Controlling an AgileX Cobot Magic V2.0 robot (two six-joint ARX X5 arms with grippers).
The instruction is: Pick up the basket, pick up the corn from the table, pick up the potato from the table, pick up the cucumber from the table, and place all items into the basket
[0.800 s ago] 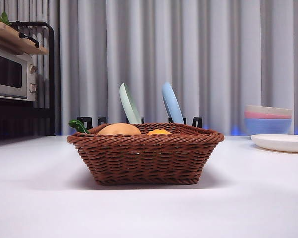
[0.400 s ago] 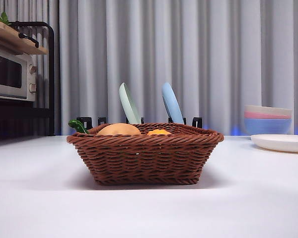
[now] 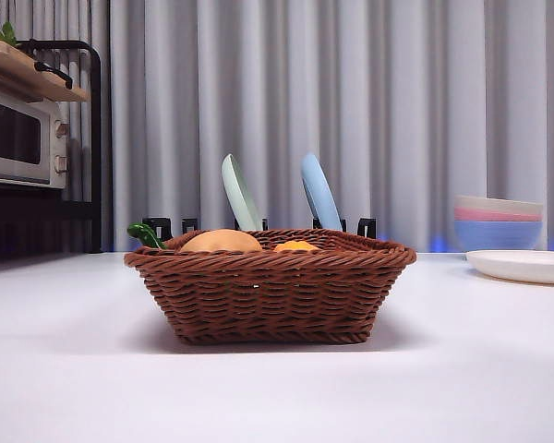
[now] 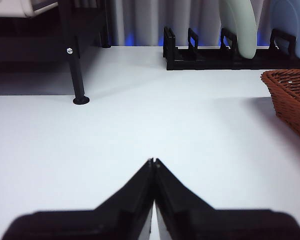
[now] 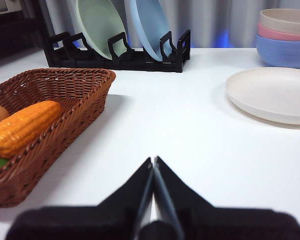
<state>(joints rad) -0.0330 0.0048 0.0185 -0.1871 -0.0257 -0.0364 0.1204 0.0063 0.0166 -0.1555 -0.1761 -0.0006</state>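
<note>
Over bare tabletop, I have my left gripper [image 4: 153, 161] with its jaws pressed together, holding nothing; my right gripper [image 5: 153, 159] is the same, closed and empty, just beside the basket [image 3: 272, 291]. The basket is dark reddish-brown wicker with flaring sides and a braided rim, standing on the smooth white table [image 3: 277, 397]. Inside lie the ridged orange corn [image 5: 21, 127], the smooth tan potato [image 3: 221, 241], and a glossy green cucumber [image 3: 145, 234] tip poking over the rim. Behind stand a black plate rack [image 5: 121, 56], stacked bowls [image 5: 283, 36], a round white plate [image 5: 270, 93] and grey curtains [image 3: 351, 101].
</note>
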